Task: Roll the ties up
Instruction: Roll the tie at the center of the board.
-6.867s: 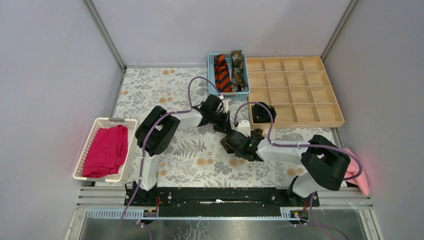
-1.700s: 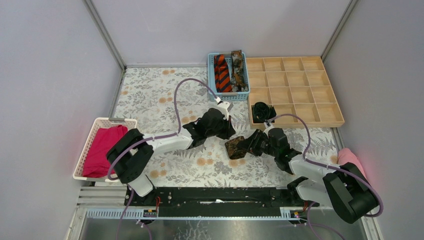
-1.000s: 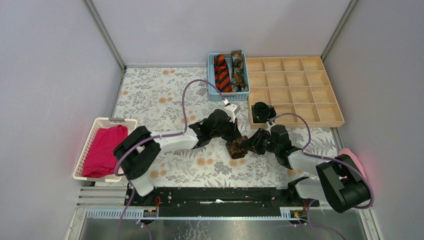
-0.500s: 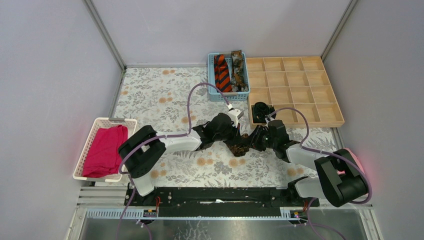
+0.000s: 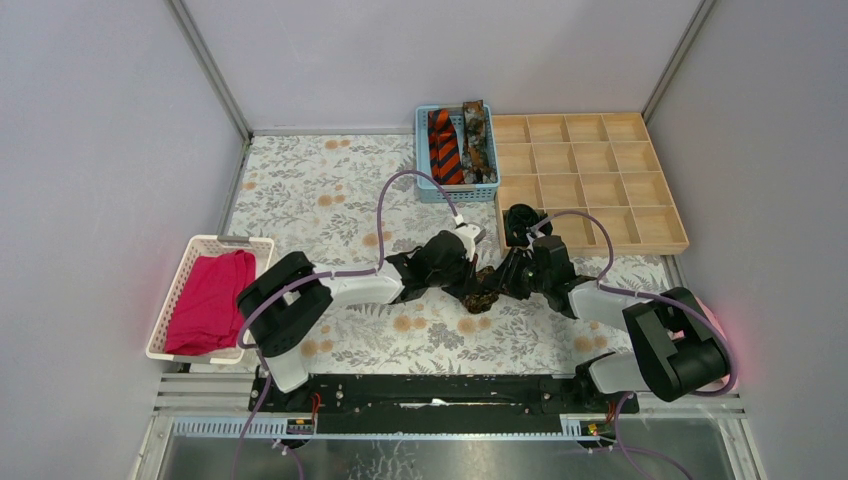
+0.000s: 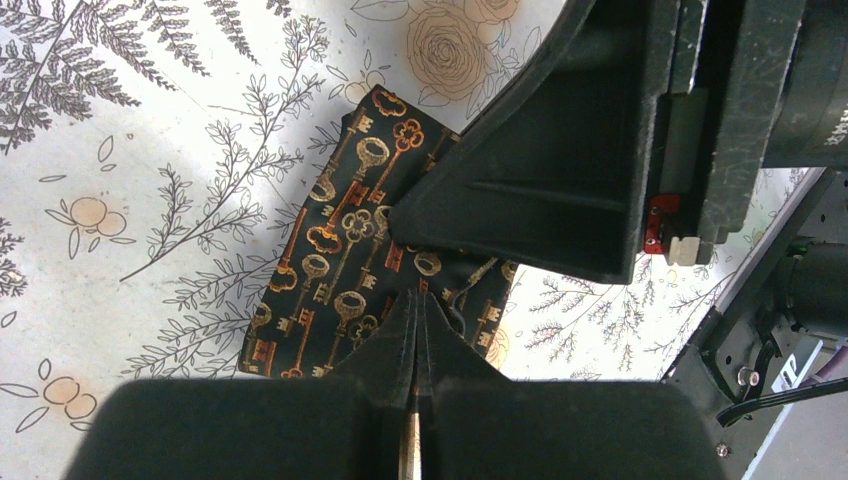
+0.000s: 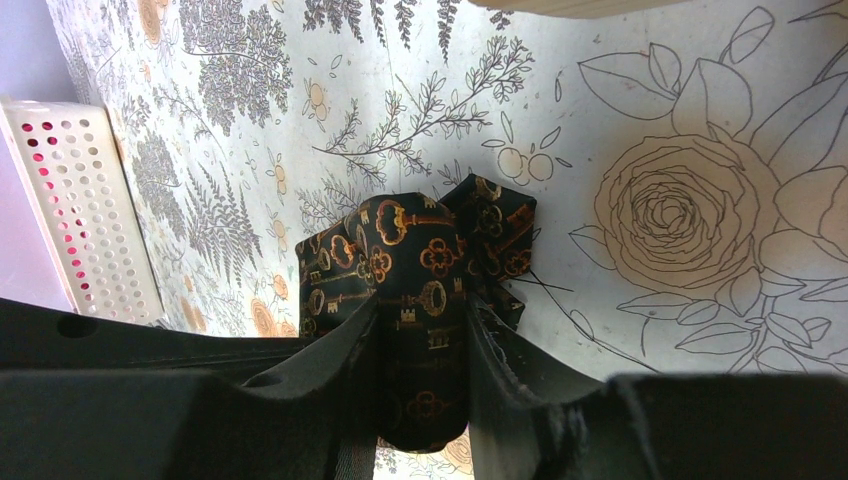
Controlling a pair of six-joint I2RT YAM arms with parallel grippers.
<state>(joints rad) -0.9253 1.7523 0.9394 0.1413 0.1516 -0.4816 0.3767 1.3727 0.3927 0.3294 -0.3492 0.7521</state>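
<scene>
A dark brown tie with gold key print point(image 5: 484, 293) lies as a coil on the floral mat just in front of the wooden tray point(image 5: 590, 246). My right gripper point(image 5: 503, 278) is part open around this coil; in the right wrist view the coil point(image 7: 410, 250) sits between the jaws of the right gripper point(image 7: 422, 305). My left gripper point(image 5: 472, 270) is shut, its tips point(image 6: 417, 298) resting against the same tie point(image 6: 340, 260) from the other side. A black coiled tie point(image 5: 520, 222) sits in the tray's near-left cell. An orange-and-black striped tie point(image 5: 443, 145) and a brown mottled tie point(image 5: 477, 140) lie in the blue basket point(image 5: 422, 150).
A white basket point(image 5: 180, 280) holding a magenta cloth point(image 5: 210, 300) stands at the left edge. A pink cloth point(image 5: 712, 330) lies at the right behind the right arm. The two grippers are nearly touching. Grey walls enclose the mat.
My right gripper has moved toward the wooden tray with the brown coil between its jaws. My left gripper has closed in from the left until it touches the coil.
</scene>
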